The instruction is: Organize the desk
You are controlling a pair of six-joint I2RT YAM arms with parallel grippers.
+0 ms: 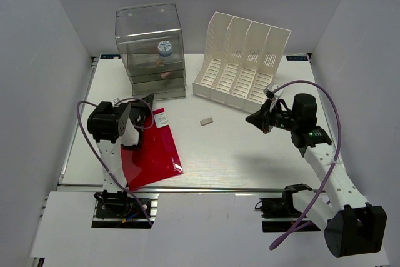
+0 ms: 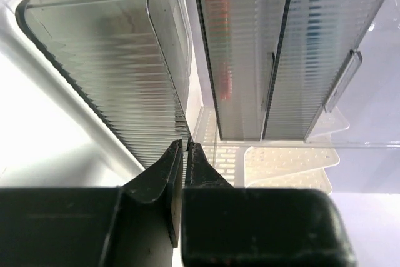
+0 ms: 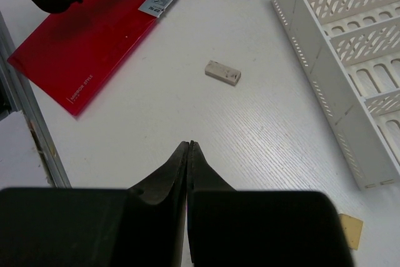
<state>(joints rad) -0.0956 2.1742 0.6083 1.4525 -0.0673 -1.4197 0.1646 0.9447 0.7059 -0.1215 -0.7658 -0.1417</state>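
Observation:
The white desk (image 1: 250, 161) carries a red folder (image 1: 150, 151) at the left front and a small grey eraser (image 1: 206, 120) in the middle. A clear drawer box (image 1: 150, 48) stands at the back left, a white slotted file rack (image 1: 240, 60) at the back right. My left gripper (image 1: 149, 100) is at the box's lowest drawer. In the left wrist view its jaws (image 2: 185, 145) are pinched on the thin corner edge of a protruding ribbed drawer (image 2: 112, 60). My right gripper (image 1: 256, 119) is shut and empty above the desk, right of the eraser (image 3: 223, 72).
A blue-capped bottle (image 1: 165, 48) and small items lie inside the drawer box. A tan slip (image 3: 351, 229) lies on the desk beside the rack's near corner (image 3: 369, 173). The red folder (image 3: 94, 35) lies under my left arm. Silver rails edge the desk (image 1: 187, 189).

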